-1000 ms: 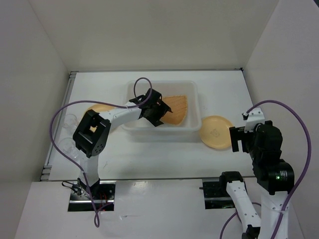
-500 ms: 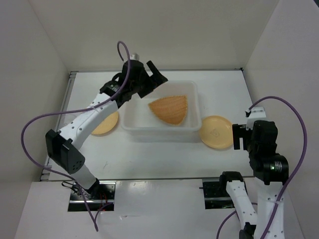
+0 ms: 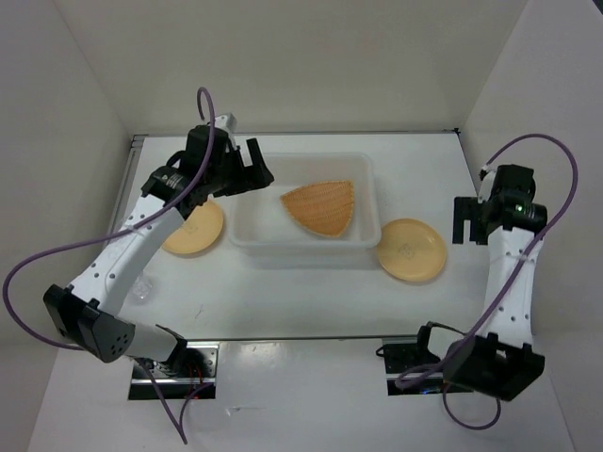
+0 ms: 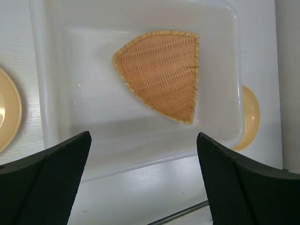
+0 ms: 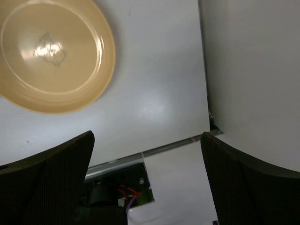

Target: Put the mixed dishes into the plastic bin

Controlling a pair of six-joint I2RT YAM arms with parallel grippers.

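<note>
The orange woven fan-shaped dish (image 3: 322,207) (image 4: 161,75) lies flat inside the translucent plastic bin (image 3: 301,252) (image 4: 47,93). My left gripper (image 3: 247,172) (image 4: 143,140) hovers open and empty above the bin's back left corner. One yellow plate (image 3: 193,229) (image 4: 7,112) lies left of the bin. Another plate (image 3: 411,250) (image 4: 251,117) (image 5: 51,51) lies right of it. My right gripper (image 3: 468,219) (image 5: 147,138) hangs open and empty just right of that plate, above the table. A faint clear cup (image 3: 141,290) shows at the table's left edge.
White enclosure walls close in the table on the left, back and right (image 5: 253,70). The right arm's base mount (image 5: 117,197) sits at the near edge. Purple cables (image 3: 57,254) loop from both arms.
My left gripper opened wider and rose out of the bin toward the back left, leaving the fan-shaped dish inside. The right arm moved lower and farther back beside the right plate.
</note>
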